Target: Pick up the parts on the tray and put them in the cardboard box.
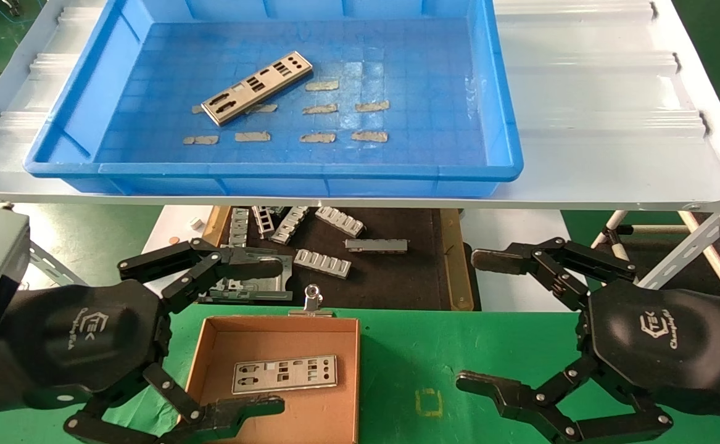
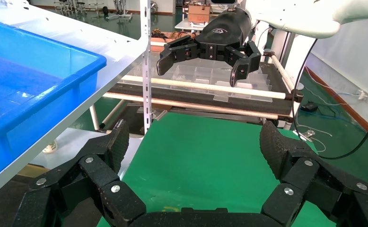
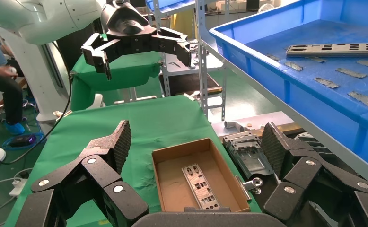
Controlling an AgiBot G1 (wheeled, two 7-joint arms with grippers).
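Silver sheet metal, the one part (image 1: 256, 87) left lay flat in the blue tray (image 1: 501, 123) among tape scraps (image 1: 372, 106), probably light, stiff, slippery; an edge pinch looked best. Another part (image 1: 284, 374) sat in the cardboard box (image 1: 211, 357). Left gripper (image 1: 224, 336) and right gripper (image 1: 477, 320) hung spread wide, empty, below the shelf (image 1: 612, 111)

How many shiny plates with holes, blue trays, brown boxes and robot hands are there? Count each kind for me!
Shiny plates with holes: 2, one in the tray and one in the cardboard box
Blue tray: 1
Cardboard box: 1
Robot hands: 2, the left hand and the right hand, both open and empty
Total: 6
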